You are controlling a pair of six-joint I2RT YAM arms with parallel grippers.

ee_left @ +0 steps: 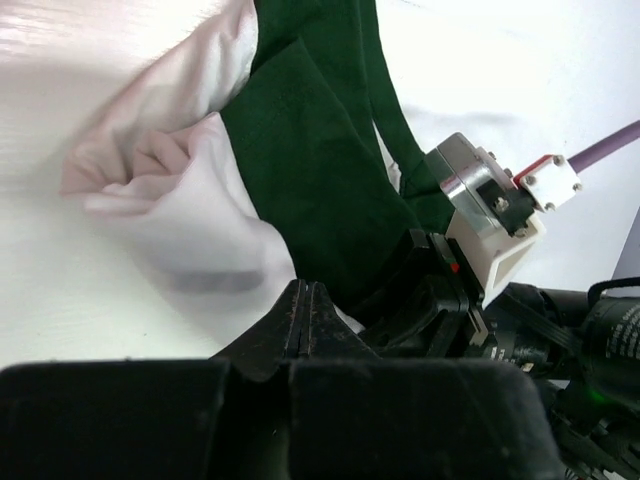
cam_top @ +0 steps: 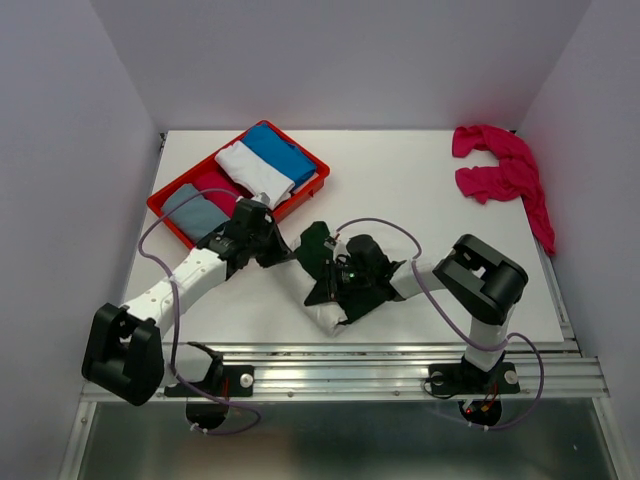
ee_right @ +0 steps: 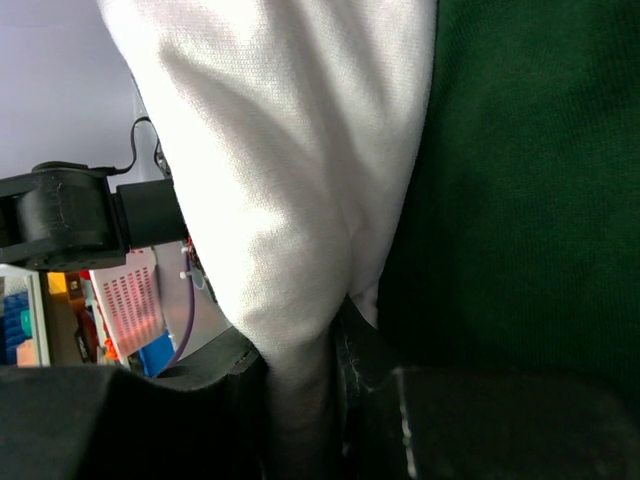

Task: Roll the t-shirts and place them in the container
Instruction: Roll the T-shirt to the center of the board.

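Matt knitted cloth t-shirt; glossy white table

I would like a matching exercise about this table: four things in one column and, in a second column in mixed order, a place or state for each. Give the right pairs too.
Things:
1. magenta-pink t-shirt
2. red tray
3. white and dark green t-shirt
4. right claw

Places or states:
a. at the far left of the table, with folded clothes inside
b. shut on white cloth
c. crumpled at the far right corner
d. lying at the near middle

Pairs: 1-c; 2-a; 3-d; 4-b
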